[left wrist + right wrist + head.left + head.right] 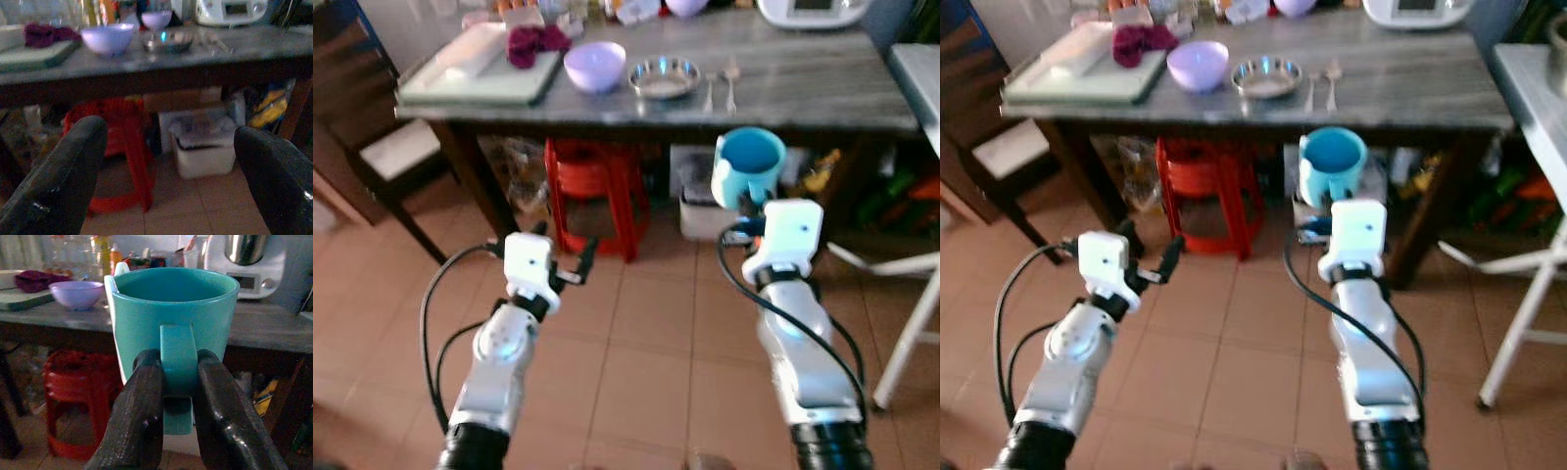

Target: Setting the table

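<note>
Centrally, teal mug (749, 164) upright, upper middle of frame, below table (822, 98) front edge, handle pinched between right gripper (178, 377) fingers. Left gripper (563, 262) lower left, fingers spread wide, holding nothing, over tiled floor (646, 362). On table, top of frame: purple bowl (595, 65), steel dish (664, 76) beside it, spoon and fork (731, 84), tray (480, 73) with dark red cloth (534, 42) at upper left. Red stool (592, 191) under table.
</note>
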Tool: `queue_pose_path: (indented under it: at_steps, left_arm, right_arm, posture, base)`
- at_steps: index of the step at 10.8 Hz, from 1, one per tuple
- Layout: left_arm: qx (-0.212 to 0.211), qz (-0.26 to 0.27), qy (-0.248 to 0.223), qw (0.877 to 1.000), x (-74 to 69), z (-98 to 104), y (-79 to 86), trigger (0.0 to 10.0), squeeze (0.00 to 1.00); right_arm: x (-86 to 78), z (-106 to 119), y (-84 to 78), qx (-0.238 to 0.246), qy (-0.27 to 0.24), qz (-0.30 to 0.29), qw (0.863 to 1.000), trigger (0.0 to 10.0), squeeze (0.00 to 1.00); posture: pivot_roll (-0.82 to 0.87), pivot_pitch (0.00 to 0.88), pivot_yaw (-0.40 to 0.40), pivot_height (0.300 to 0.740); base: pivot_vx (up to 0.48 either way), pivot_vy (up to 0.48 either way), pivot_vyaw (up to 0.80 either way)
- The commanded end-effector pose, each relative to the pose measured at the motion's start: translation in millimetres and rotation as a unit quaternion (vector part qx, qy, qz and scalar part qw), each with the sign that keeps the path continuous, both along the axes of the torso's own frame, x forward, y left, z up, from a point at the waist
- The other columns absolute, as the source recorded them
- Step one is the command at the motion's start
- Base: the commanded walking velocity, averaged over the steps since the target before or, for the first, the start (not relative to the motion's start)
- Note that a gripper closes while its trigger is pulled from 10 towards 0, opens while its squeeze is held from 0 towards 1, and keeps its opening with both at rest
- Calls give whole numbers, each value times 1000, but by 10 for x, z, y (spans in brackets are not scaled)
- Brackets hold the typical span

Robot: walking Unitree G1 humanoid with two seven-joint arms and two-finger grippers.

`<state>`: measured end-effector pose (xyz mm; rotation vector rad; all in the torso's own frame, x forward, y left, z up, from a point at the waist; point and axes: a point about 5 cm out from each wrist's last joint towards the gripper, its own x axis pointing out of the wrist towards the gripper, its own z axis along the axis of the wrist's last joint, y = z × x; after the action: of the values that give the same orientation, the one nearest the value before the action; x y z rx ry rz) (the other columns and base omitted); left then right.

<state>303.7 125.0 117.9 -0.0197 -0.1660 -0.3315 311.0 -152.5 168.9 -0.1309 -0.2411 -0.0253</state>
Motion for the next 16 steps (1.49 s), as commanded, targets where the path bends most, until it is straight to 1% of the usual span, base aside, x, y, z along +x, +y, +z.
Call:
queue_pose_path:
  at_steps: [1,3,6,8,11,13,14,16]
  left_arm:
    - [-2,1,3,1000,-57,-5,8,10000,0]
    - [-5,10,8,1000,-160,-32,55,10000,0]
    - [-6,1,18,1000,-262,-45,23,10000,0]
    - [-5,-7,21,1000,-274,-43,-9,10000,0]
    - [-4,-12,21,1000,-266,-29,-18,10000,0]
    - [-6,-14,20,1000,-283,-12,-27,10000,0]
    - [-12,-15,17,1000,-293,2,-28,10000,0]
    - [-10,-14,8,1000,-325,49,5,10000,0]
  right_arm:
    - [-26,35,-58,1,-9,-8,1000,10000,0]
    - [-59,9,-71,-9,-7,-8,1000,10000,0]
    - [-114,-37,-66,-8,2,0,1000,10000,0]
    - [-117,-19,-87,-5,2,-4,1000,10000,0]
    - [-107,24,-78,-10,-7,-3,1000,10000,0]
    - [-97,58,-49,-14,-12,3,1000,10000,0]
    - [-95,74,-36,-16,-15,5,1000,10000,0]
    - [-83,115,4,-25,-25,12,999,10000,0]
  posture:
    - [-95,124,82,740]
    - [-88,128,78,740]
    - [-86,129,75,740]
    - [-94,131,76,740]
    - [-97,129,77,740]
    - [-97,130,70,740]
    - [-98,130,68,740]
    - [-97,126,61,740]
  base:
    - [472,0,0]
    - [471,0,0]
    - [469,0,0]
    - [459,0,-747]
    - [440,0,-715]
    - [424,0,0]
    - [0,0,0]
    - [0,0,0]
